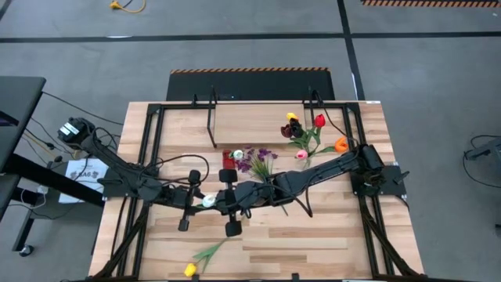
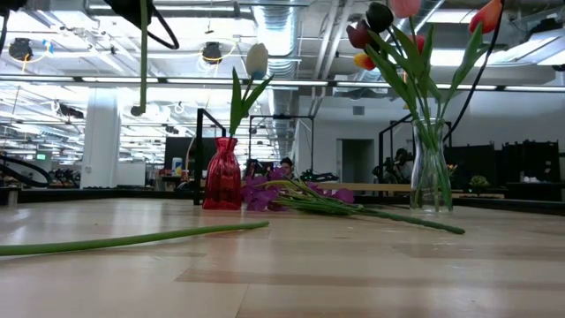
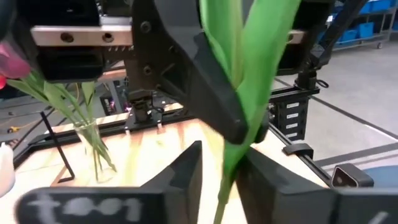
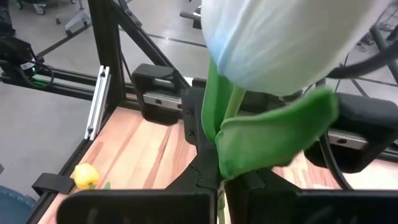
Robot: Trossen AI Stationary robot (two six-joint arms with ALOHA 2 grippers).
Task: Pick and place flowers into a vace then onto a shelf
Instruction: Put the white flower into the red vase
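Done: several tulips (image 1: 313, 129) in the glass vase (image 2: 431, 172), far right.
In hand: right gripper (image 4: 221, 186) clamps white tulip (image 4: 280, 37); left gripper (image 3: 217, 180) is closing on its stem.
Left: yellow tulip (image 1: 190, 269), near edge; purple sprig (image 1: 258, 160); shelf (image 1: 250, 125).

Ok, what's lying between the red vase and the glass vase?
The purple sprig lies flat between the red vase and the glass vase; the low view shows it.

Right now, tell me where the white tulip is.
In the high view the white tulip is held above the table's middle, between the left gripper and the right gripper, in front of the red vase.
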